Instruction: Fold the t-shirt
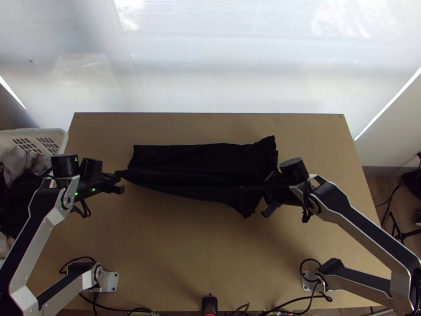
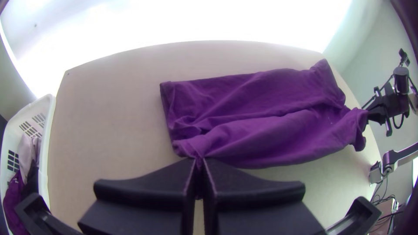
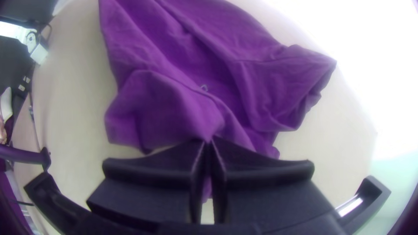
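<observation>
"Where is the t-shirt [image 1: 194, 163] laid?"

"Lengthwise across the table [image 1: 184, 253], between both arms. A near corner is pinched in the fingers of the left gripper [image 2: 199, 162]; the opposite end is clamped by the right gripper [image 3: 208, 142]."

"And the fold?"

"Most cloth is spread beyond the fingers, so both held parts should probably be carried together toward the far edge."
</observation>
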Controlling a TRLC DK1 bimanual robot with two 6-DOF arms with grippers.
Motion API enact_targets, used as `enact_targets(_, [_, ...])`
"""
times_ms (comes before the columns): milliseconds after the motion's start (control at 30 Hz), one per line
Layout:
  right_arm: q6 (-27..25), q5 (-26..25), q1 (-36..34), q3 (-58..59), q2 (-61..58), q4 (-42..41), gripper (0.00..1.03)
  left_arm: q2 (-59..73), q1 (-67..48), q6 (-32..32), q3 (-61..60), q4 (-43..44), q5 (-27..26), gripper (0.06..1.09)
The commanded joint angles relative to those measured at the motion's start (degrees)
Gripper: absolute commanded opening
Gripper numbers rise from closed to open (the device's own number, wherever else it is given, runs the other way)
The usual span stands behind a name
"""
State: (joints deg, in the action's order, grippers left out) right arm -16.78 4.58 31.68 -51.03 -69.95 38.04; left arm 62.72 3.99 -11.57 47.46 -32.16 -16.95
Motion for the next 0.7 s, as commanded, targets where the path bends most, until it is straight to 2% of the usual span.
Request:
enact_targets(0, [0.08,-0.01,-3.03,-5.31,-1.33,0.45,0.03,-1.72,0.76,-0.56,0.44,-2.03,0.08,0.09])
enact_targets(400, [0.52,0.08,-4.44,-12.61,-7.65,-0.95,0.03,5.66,-0.56,-2.58,0.70,-1.94,0.25,0.09])
enact_targets(667, [0.52,-0.01,-6.37,-17.09,-12.93,-2.27,0.03,13.39,-0.82,-3.46,6.24,-0.27,2.80,0.09])
